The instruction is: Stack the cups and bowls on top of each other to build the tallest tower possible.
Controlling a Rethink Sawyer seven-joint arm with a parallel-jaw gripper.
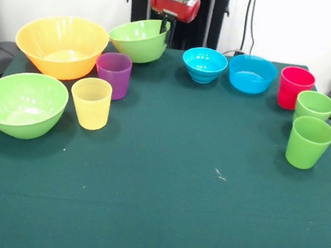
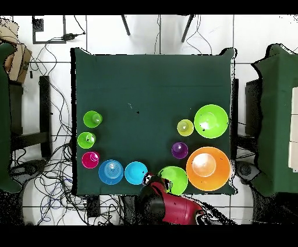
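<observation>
Your gripper [image 1: 164, 24] pinches the rim of the tilted lime green bowl [image 1: 138, 39], just below it. Lift it clear first; the orange bowl [image 1: 61, 46] sits close beside.

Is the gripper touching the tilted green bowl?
Touching. Front view: the gripper sits on the rim of the green bowl, which is tilted up off the table.

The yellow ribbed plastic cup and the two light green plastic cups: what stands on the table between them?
Nothing: in the front view, only bare green tablecloth lies between the yellow ribbed plastic cup and the two light green plastic cups.
</observation>
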